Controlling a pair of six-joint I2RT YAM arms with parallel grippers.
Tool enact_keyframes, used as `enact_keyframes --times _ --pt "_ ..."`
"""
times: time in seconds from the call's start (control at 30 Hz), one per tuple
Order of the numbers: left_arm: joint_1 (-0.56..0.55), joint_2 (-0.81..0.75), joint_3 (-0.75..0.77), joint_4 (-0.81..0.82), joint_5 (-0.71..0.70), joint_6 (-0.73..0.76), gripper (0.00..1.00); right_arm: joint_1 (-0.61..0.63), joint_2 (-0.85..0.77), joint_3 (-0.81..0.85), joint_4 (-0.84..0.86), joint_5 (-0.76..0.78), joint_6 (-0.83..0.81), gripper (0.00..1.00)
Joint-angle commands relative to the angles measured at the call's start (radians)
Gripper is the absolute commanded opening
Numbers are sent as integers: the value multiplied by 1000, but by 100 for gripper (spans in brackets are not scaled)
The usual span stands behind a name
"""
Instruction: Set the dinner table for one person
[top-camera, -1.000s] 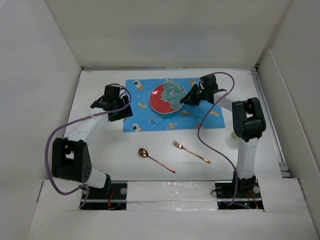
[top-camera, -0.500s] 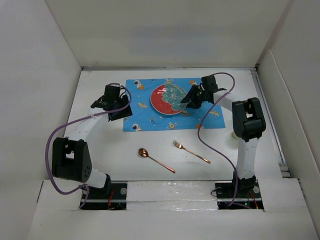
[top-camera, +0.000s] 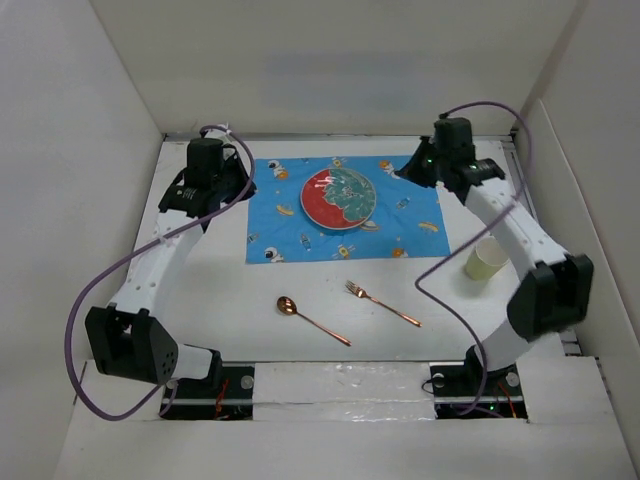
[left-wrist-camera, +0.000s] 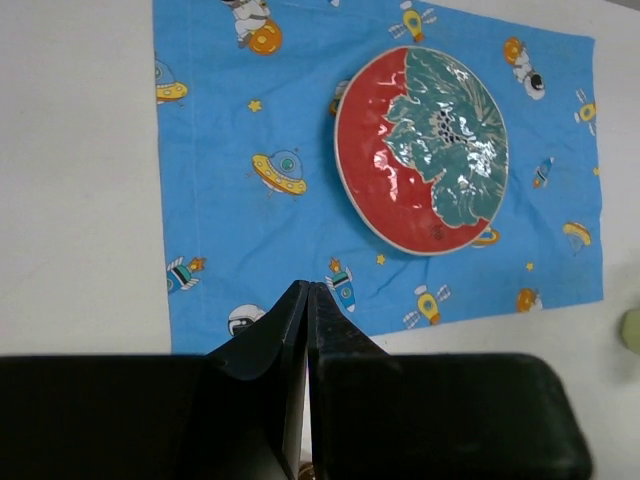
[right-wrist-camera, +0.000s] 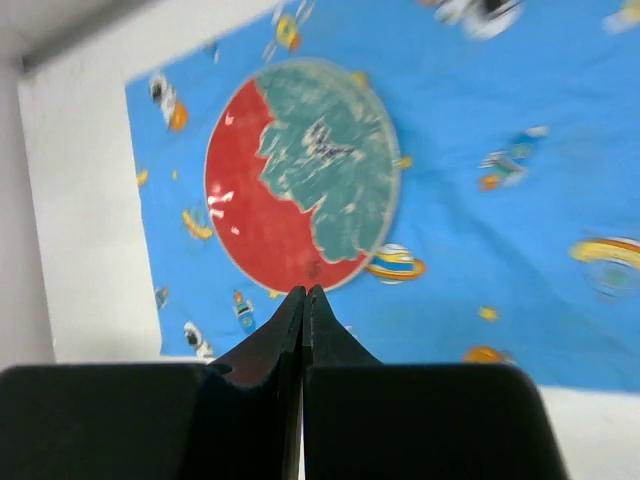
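Observation:
A red and green plate (top-camera: 338, 197) lies on the blue cartoon-print mat (top-camera: 345, 210) at the back of the white dinner table (top-camera: 240, 290). Nearer the front lie a copper spoon (top-camera: 310, 319) and a copper fork (top-camera: 382, 303), and a pale cup (top-camera: 486, 259) stands to the right. My left gripper (top-camera: 208, 185) hangs raised off the mat's left edge, shut and empty (left-wrist-camera: 306, 290). Off the mat's right edge my right gripper (top-camera: 432, 165) is also raised, shut with nothing in it (right-wrist-camera: 304, 292). The plate (left-wrist-camera: 421, 150) (right-wrist-camera: 300, 187) shows beyond both sets of fingers.
White walls enclose the table on the left, back and right. Purple cables loop from both arms, the right one (top-camera: 430, 290) hanging close to the fork. The arm bases sit at the near edge.
The left gripper has shut, and both grippers have drawn back and up from the mat: the left toward the far left, the right toward the far right. The plate lies flat on the mat.

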Motion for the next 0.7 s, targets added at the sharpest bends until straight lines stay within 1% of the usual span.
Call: enact_keyframes --times 0.0,0.03,0.07,0.1,0.13,0.17,0.2,0.23,0.27,0.3,0.33,0.37,0.43,0.53,0.6,0.67 --pt "-1 -33 -27 -12 69 8 0 -64 -209 -103 -110 211 -36 0" --pt "-1 -36 -39 -27 89 11 0 -83 -302 -132 -159 271 -27 0" --pt "-1 -41 -45 -33 97 11 2 -103 -351 -199 -178 297 -18 0" --pt "-1 -41 -51 -38 108 11 7 -143 -399 -232 -207 322 -17 0" --pt "-1 -42 -63 -45 131 11 12 -167 -480 -261 -221 355 -12 0" --pt "-1 -44 -71 -41 144 10 20 -190 -513 -316 -231 365 -4 7" --pt "-12 -44 -80 -38 154 8 23 -242 -536 -341 -250 366 -6 27" --pt "-21 -41 -88 -38 164 7 26 -270 -554 -359 -257 347 -7 37" --pt "-21 -38 -93 -35 174 5 29 -295 -551 -373 -264 327 -21 50" --pt "-32 -26 -91 -36 175 5 30 -316 -538 -395 -271 305 -26 62" --pt "-32 -20 -88 -36 177 5 31 -342 -525 -399 -273 281 -27 65" --pt "-32 -13 -87 -36 177 4 31 -342 -490 -401 -271 271 -36 66" --pt "-32 5 -87 -26 180 -1 31 -342 -453 -406 -254 274 -46 66" --pt "-32 43 -70 -27 210 -2 31 -342 -372 -399 -212 244 -78 66" --pt "-32 62 -65 -21 212 -5 31 -342 -291 -372 -233 241 -75 63" --pt "-32 69 -61 -12 203 -5 31 -342 -254 -372 -224 247 -63 60"
